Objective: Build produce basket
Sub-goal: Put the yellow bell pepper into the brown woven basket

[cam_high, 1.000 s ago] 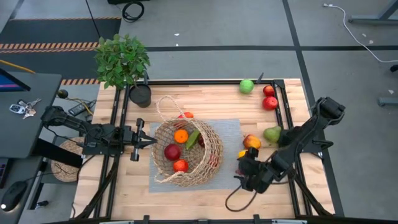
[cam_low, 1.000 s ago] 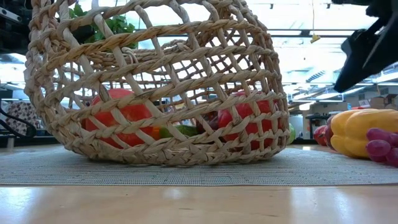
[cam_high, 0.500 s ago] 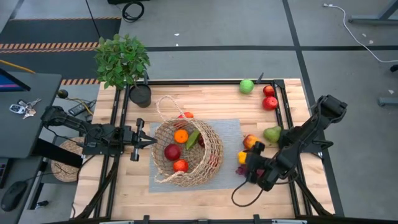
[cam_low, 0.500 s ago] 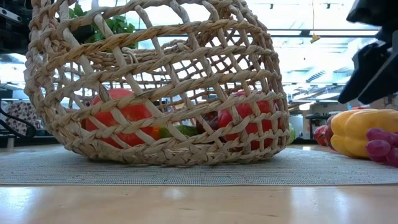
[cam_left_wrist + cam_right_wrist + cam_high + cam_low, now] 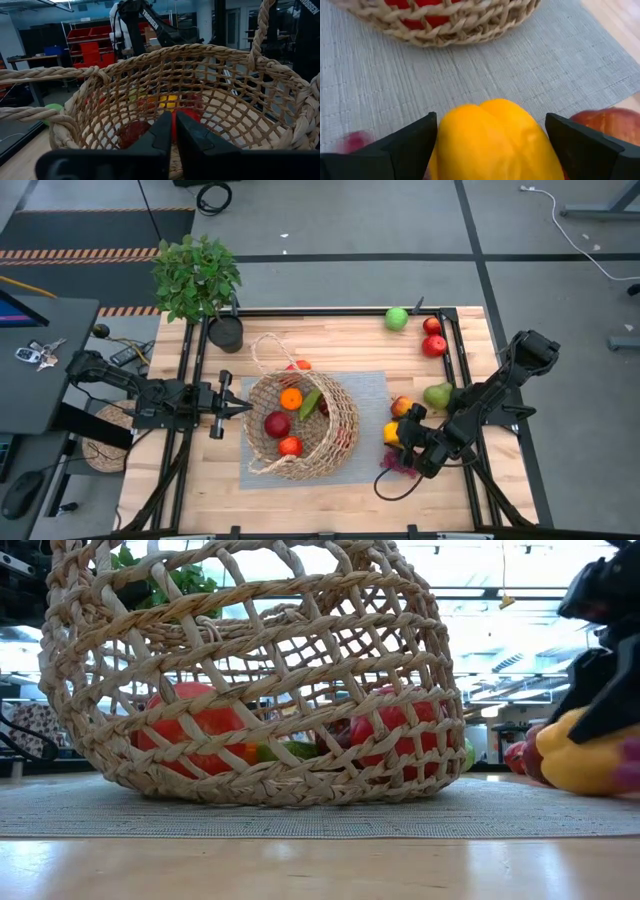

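Note:
The wicker basket (image 5: pixel 297 427) stands on its base on a grey mat (image 5: pixel 370 390), holding an orange (image 5: pixel 290 398), a cucumber (image 5: pixel 310 404) and red fruit (image 5: pixel 277 423). My right gripper (image 5: pixel 403 436) is at the mat's right edge, shut on the yellow piece (image 5: pixel 390 432). Purple grapes (image 5: pixel 397 464) lie just nearer, and a red apple (image 5: pixel 402 406) just beyond. My left gripper (image 5: pixel 243 408) is shut and empty at the basket's left rim (image 5: pixel 75 102). Whether it touches the rim, I cannot tell. My right gripper has the yellow piece's two opposite sides (image 5: pixel 447 135) between its two fingers (image 5: pixel 410 145). The fingers slant down from the table's right side. The piece rests with its underside on the mat's edge (image 5: pixel 590 775).
A green pear (image 5: pixel 437 394) lies right of the red apple. A green apple (image 5: pixel 397 318) and two red apples (image 5: pixel 433 338) lie at the far right. A potted plant (image 5: pixel 200 280) stands at the far left corner. A black frame (image 5: pixel 455 360) borders the table.
My right gripper has moved toward the table's far edge and down onto the yellow piece, uncovering the grapes it stood over. The yellow piece has shifted slightly in the low view. My left gripper and the basket have kept still.

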Tool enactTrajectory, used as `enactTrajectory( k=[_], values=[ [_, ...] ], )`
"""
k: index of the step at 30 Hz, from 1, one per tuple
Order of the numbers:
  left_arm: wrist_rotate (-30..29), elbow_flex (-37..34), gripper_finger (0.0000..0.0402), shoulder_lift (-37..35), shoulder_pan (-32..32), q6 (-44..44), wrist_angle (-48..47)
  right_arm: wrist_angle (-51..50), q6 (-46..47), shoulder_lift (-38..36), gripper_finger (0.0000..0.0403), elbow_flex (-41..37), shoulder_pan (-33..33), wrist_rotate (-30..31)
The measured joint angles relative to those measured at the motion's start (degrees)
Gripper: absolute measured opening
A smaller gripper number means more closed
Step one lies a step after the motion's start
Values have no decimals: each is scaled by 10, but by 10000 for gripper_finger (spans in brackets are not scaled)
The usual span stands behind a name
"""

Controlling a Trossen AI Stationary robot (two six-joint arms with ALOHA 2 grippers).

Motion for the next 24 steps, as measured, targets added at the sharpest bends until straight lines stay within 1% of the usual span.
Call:
enactTrajectory(
  k=[6, 12, 17, 20, 24],
  values=[
    [0, 0, 34, 0, 0, 0, 0, 3, -6, 0, 374, -11, -6, -4],
    [0, 0, 28, 0, 0, 0, 0, -3, -19, 1, 374, -13, -18, -28],
    [0, 0, 33, 0, 0, 0, 0, -3, -19, 1, 373, -13, -31, -48],
    [0, 0, 36, 0, 0, 0, 0, -3, -20, 1, 363, -13, -35, -50],
    [0, 0, 32, 0, 0, 0, 0, -2, -29, 1, 335, -13, -37, -51]
  ],
)
